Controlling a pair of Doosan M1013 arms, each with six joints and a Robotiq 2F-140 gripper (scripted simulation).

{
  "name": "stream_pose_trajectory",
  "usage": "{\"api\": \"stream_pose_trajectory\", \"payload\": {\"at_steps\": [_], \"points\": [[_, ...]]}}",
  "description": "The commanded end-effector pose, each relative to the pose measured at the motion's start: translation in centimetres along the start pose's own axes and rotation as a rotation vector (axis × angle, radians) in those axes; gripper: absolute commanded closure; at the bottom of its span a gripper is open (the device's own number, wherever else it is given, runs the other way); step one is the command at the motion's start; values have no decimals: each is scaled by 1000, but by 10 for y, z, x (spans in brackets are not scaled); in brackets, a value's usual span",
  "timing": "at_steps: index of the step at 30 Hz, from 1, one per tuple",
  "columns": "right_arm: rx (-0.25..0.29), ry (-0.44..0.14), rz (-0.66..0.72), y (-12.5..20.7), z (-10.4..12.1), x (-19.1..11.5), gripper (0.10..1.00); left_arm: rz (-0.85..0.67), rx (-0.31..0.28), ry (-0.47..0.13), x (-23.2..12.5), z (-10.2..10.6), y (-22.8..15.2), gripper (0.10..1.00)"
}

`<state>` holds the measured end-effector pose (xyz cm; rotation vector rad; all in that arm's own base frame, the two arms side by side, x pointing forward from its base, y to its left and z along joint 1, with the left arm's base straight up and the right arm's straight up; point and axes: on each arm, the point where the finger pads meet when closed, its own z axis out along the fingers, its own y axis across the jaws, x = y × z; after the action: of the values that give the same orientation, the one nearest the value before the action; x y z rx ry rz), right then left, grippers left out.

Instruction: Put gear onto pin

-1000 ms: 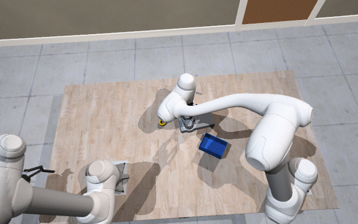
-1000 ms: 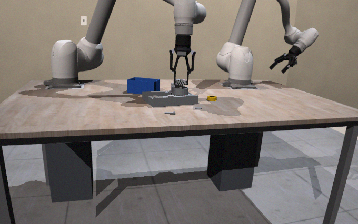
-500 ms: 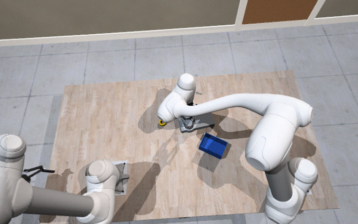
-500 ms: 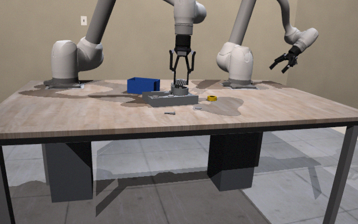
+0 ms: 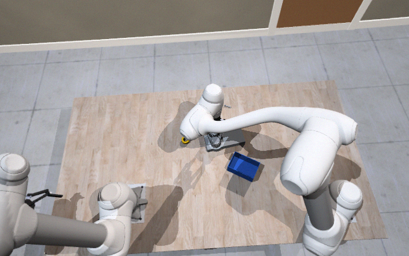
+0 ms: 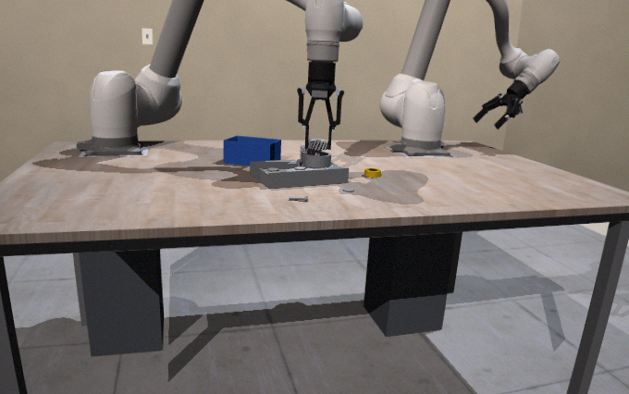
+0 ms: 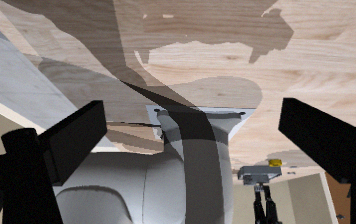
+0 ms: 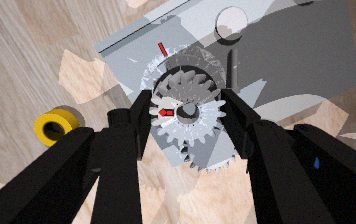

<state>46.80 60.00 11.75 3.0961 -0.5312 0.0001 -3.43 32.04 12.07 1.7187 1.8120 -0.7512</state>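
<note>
Four views, my grey block [image 5: 236, 137] [image 6: 311, 178] [image 7: 262, 173] [image 8: 300, 55] as landmark. Top: high above it, facing steeply down, far. Exterior: beyond its side opposite the arm bases, above desk [image 5: 120, 135] [image 6: 139, 208] [image 7: 225, 60] [image 8: 30, 30] level, middling. Left wrist: well apart from it, angled down. Right wrist: overhead, closest. All share the block.
</note>
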Motion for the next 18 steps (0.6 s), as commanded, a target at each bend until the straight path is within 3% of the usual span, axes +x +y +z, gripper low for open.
{"api": "stream_pose_trajectory", "payload": {"at_steps": [1, 2, 3, 18], "points": [[2, 0, 0, -1, -1, 0, 999, 0, 0, 1, 0, 0, 0, 98], [2, 0, 0, -1, -1, 0, 999, 0, 0, 1, 0, 0, 0, 98], [2, 0, 0, -1, -1, 0, 98, 0, 0, 1, 0, 0, 0, 98], [2, 0, 0, -1, -1, 0, 98, 0, 0, 1, 0, 0, 0, 98]]}}
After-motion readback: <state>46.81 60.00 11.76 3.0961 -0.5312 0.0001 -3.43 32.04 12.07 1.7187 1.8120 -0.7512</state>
